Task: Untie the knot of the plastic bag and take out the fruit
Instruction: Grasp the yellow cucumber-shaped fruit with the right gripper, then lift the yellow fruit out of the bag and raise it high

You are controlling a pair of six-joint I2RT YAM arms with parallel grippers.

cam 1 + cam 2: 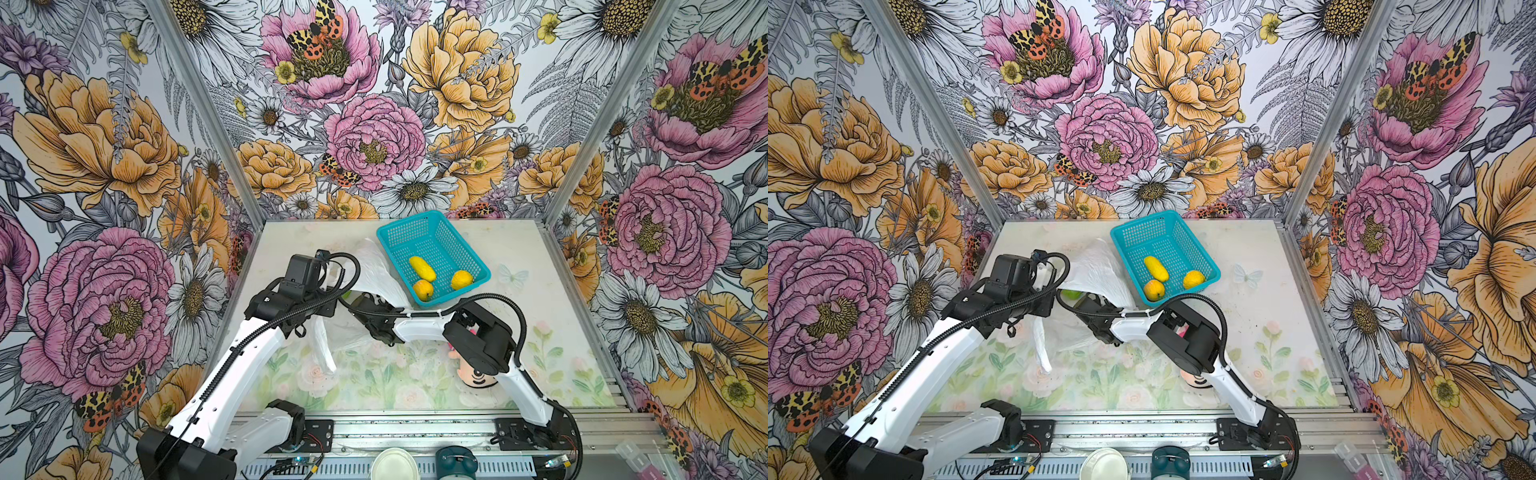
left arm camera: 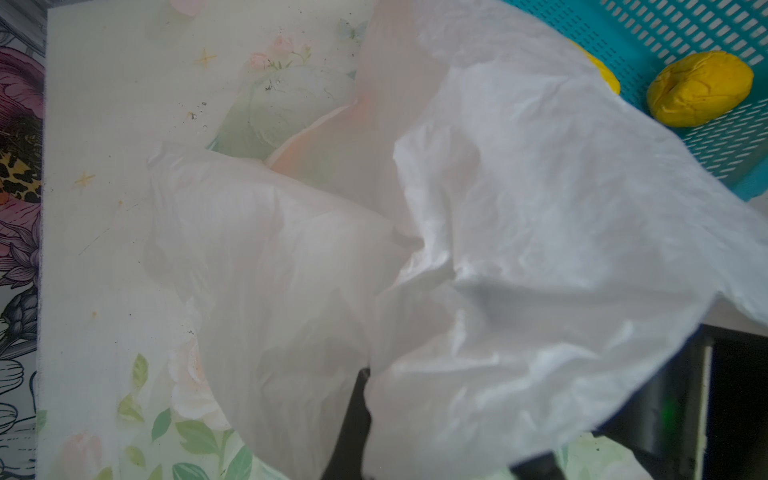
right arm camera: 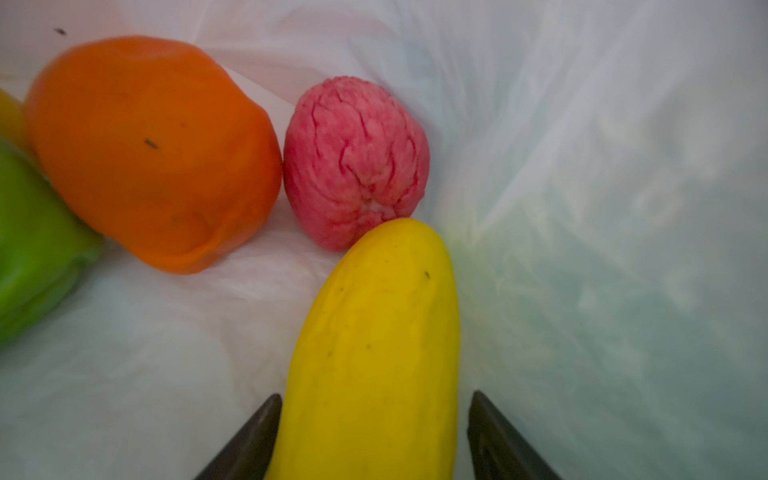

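My left gripper (image 1: 329,271) is shut on the white plastic bag (image 1: 378,270), pinching its film (image 2: 519,249) and holding it raised. A loose strap (image 1: 324,347) hangs down; the knot is out of view. My right gripper (image 3: 374,399) is inside the bag and open, its fingers astride a yellow oblong fruit (image 3: 382,332), with a thin gap on one side. Beyond it lie a bumpy pink-red fruit (image 3: 357,162), an orange fruit (image 3: 153,153) and a green fruit (image 3: 33,249). The green one also peeks out under the bag (image 1: 1071,294).
The teal mesh basket (image 1: 449,245) stands just behind the right arm. It holds a yellow oblong fruit (image 1: 422,268) and two round yellow-orange ones (image 1: 423,289) (image 1: 461,279). A plush doll (image 1: 478,376) lies under the right arm. A white cup (image 1: 392,463) sits at the front rail.
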